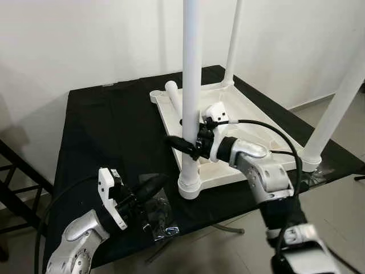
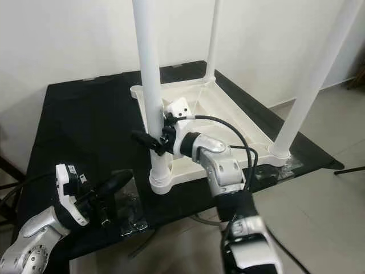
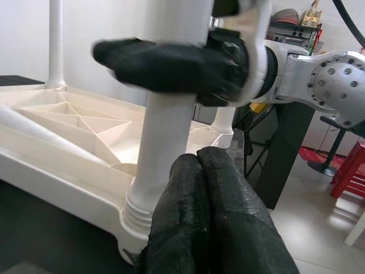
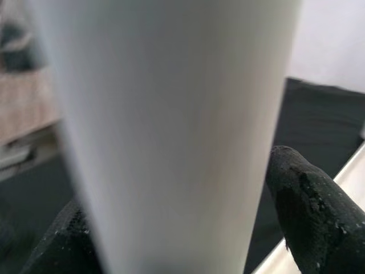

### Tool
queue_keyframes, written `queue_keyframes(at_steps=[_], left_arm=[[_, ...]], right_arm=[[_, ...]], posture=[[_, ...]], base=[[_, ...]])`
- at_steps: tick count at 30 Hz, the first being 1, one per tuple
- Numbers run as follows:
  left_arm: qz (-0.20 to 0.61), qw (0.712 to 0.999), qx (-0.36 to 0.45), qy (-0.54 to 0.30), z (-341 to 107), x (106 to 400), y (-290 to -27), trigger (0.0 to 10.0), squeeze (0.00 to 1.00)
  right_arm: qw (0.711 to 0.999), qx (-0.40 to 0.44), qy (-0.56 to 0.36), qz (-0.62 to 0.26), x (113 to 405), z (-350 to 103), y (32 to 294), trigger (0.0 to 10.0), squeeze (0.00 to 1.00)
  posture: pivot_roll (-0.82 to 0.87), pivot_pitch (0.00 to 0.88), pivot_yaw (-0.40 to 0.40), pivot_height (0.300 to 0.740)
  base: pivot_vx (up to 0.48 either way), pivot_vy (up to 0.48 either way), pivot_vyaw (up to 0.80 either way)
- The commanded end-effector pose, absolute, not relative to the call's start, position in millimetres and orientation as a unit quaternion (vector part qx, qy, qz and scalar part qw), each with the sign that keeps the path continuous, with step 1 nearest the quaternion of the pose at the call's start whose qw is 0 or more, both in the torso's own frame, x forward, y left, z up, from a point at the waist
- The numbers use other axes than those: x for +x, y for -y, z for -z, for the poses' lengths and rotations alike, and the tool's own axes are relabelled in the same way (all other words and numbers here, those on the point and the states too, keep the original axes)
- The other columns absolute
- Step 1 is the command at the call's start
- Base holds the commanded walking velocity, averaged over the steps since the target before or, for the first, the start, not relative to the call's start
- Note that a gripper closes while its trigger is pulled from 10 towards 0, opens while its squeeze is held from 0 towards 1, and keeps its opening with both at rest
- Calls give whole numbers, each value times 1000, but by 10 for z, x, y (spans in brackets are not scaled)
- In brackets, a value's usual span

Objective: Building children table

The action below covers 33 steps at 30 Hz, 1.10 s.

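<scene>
Right gripper (image 1: pixel 187 144) is open around the near white plastic table leg (image 1: pixel 190 85) with its two black fingers on either side, low on the shaft just above the ribbed collar. That leg is standing upright in a corner socket of the upturned white plastic tabletop (image 1: pixel 228 108), which is lying on the black-clothed table (image 1: pixel 108 125). Left gripper (image 1: pixel 149 187) is hovering nearby, fingers pressed together. The hollow leg is probably light, stiff and slick, so gripping low would likely limit wobble.

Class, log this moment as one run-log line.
right gripper: open around near table leg | left gripper: shut, idle over black cloth | tabletop: upside down | fourth leg: lying loose
</scene>
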<state>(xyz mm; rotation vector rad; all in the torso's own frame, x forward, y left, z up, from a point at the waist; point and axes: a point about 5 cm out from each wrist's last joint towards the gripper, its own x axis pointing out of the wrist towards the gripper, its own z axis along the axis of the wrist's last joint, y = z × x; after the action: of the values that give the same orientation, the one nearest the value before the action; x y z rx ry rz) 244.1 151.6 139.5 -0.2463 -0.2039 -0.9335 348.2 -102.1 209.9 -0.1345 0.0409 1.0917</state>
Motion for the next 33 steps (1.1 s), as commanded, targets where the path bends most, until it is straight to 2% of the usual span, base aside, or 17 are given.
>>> queue_keyframes(at_steps=[1, 2, 8, 9, 19, 28, 29, 30, 31, 32, 33], left_arm=[[445, 883, -117, 95, -1371, 2448, -1530, 10000, 0], [446, 883, -116, 94, -1367, 2446, -1529, 10000, 0], [447, 882, -115, 92, -1360, 2443, -1527, 10000, 0], [447, 882, -115, 92, -1356, 2440, -1524, 10000, 0], [446, 883, -117, 91, -1346, 2432, -1517, 10000, 0], [447, 882, -118, 91, -1352, 2442, -1516, 10000, 0], [445, 883, -117, 93, -1358, 2440, -1524, 10000, 0], [444, 884, -117, 94, -1362, 2440, -1529, 10000, 0], [443, 884, -117, 95, -1366, 2439, -1535, 10000, 0], [443, 884, -117, 95, -1366, 2439, -1535, 10000, 0], [439, 885, -120, 97, -1377, 2441, -1559, 10000, 0]], right_arm=[[821, -83, -14, -565, 3470, -2148, 975, 10000, 0], [803, -85, -18, -590, 3495, -2203, 995, 10000, 0], [788, -83, -23, -610, 3582, -2269, 1031, 10000, 0], [786, -84, -25, -612, 3627, -2281, 1048, 0, 0], [779, -70, -25, -622, 3670, -2253, 1100, 0, 0], [816, -60, -24, -574, 3714, -2212, 1206, 0, 0], [854, -51, -35, -517, 3712, -2097, 1192, 0, 0], [880, -45, -44, -472, 3702, -2014, 1192, 0, 0], [895, -41, -50, -441, 3693, -1962, 1195, 0, 0], [895, -41, -50, -441, 3693, -1962, 1195, 0, 0], [973, 29, -29, -226, 3594, -1710, 1139, 0, 0]], posture=[[14, 0, 10, 740], [14, 0, 10, 740], [20, 0, 11, 740], [21, 0, 10, 740], [19, 0, 12, 740], [12, 0, 5, 740], [3, 0, -4, 740], [3, 0, -4, 740], [0, 0, -4, 740], [0, 0, -4, 740], [-20, 9, 4, 740]], base=[[0, 0, 0], [0, 0, 0], [0, 0, 0], [0, 0, 0], [0, 0, 0], [0, 0, 0], [0, 0, 0], [0, 0, 0], [0, 0, 0], [0, 0, 0], [0, 0, 0]])
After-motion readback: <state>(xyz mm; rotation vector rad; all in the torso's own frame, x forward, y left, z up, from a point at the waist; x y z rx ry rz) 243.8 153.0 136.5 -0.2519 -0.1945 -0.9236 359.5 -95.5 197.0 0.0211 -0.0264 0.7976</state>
